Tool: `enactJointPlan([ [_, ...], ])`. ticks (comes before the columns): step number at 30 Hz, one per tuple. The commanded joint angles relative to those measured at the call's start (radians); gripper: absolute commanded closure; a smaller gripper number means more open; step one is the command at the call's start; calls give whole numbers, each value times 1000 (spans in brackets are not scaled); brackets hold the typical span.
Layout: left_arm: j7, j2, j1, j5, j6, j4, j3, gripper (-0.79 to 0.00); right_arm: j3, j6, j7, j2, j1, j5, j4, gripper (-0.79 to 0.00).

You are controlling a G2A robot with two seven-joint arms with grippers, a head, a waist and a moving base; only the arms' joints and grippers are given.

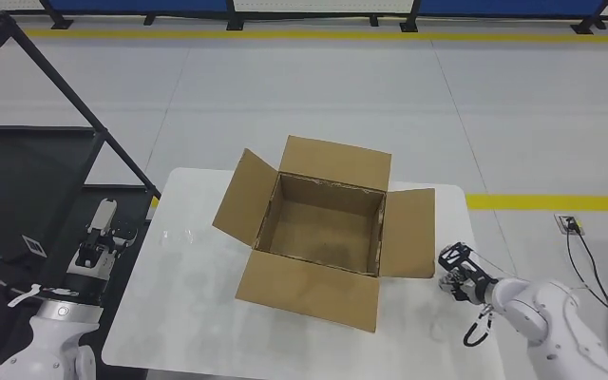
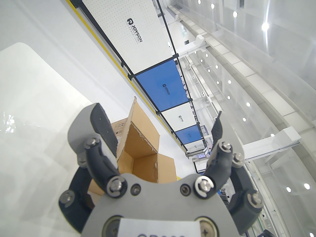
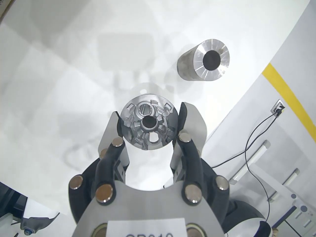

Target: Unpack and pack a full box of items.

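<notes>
At the table's (image 1: 190, 285) near right edge, the right gripper (image 3: 150, 122) grips a round metal part (image 3: 148, 130) with a toothed face, and a bored metal cylinder (image 3: 197, 62) sits on the table near it, not touching. Off the near left edge, the left gripper (image 2: 160, 134) hangs wide open. Farther in, the cardboard box (image 1: 323, 228) stands mid-table with its flaps spread, and in the left wrist view its lower part is hidden behind that gripper's fingers (image 2: 103, 127).
</notes>
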Motion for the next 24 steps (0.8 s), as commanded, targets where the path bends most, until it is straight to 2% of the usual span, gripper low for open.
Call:
enactJointPlan([
  [1,0,0,0,0,0,0,0,-785,-4,5,7,0,12,7,17,-320],
  [3,0,0,0,0,0,0,0,-785,-6,13,17,0,23,17,26,-566],
  [4,0,0,0,0,0,0,0,-785,-5,10,17,1,26,23,27,-748],
  [5,0,0,0,0,0,0,0,-785,0,11,18,2,27,30,27,-785],
  [12,0,0,0,0,0,0,0,-785,79,25,7,15,-16,85,-59,-785],
  [16,0,0,0,0,0,0,0,-785,149,75,-6,20,-52,182,-137,-785],
  [17,11,0,1,8,-4,2,-3,-785,175,114,-3,20,-59,224,-150,-785],
  [21,42,8,4,96,-88,36,-9,-785,257,247,47,17,-55,478,-213,-785],
  [23,20,14,20,152,-170,54,-19,-785,279,254,58,16,-43,604,-231,-785],
  [24,7,18,33,176,-221,65,-28,-785,279,254,58,16,-43,604,-231,-785],
])
